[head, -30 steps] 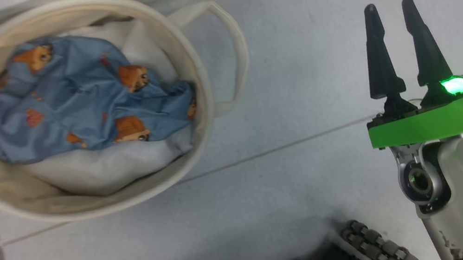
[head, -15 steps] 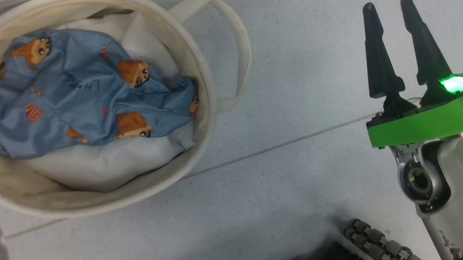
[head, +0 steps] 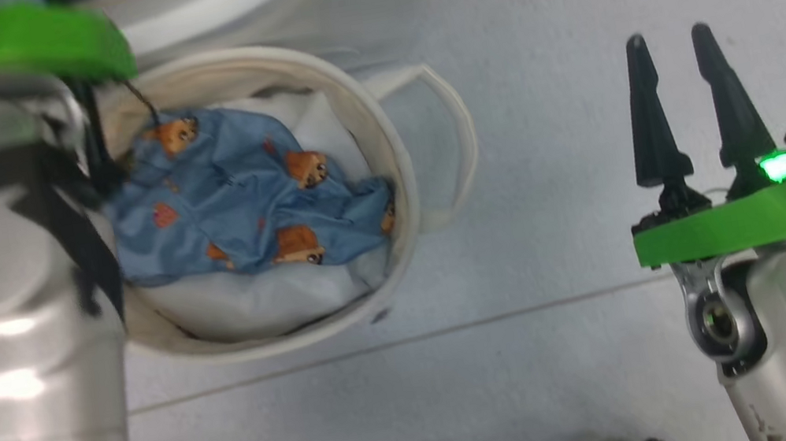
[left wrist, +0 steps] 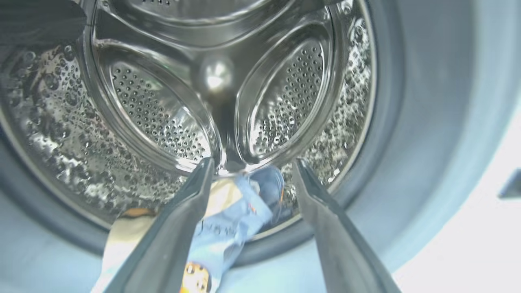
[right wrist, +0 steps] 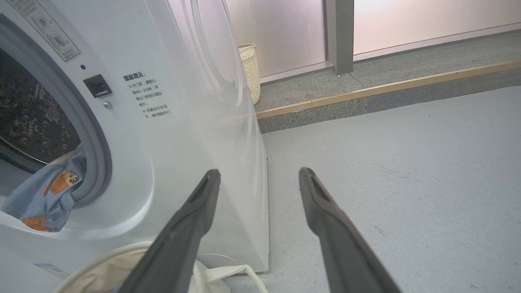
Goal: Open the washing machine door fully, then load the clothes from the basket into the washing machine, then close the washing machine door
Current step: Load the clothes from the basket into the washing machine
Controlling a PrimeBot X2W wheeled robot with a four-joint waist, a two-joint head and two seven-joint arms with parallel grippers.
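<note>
Crumpled light-blue bear-print garment (left wrist: 244,203) draped over washing machine (right wrist: 195,122) grey gasket (right wrist: 97,138); left gripper (left wrist: 253,162) and right gripper (right wrist: 259,171) both spread apart.

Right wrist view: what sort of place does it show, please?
Likely a laundry area: a white front-loading washing machine stands on a grey floor, a fabric basket holding clothes sits before it, and a woven hamper stands by the frosted wall.

— What does your left wrist camera give you?
— Your left gripper (left wrist: 253,162) points into the steel drum (left wrist: 154,114), its fingers spread wide with nothing pinched.
— And the clothes (left wrist: 240,207)?
— You've got a blue bear-print piece and a cream one draped over the grey gasket (left wrist: 386,101), low between your fingers.
</note>
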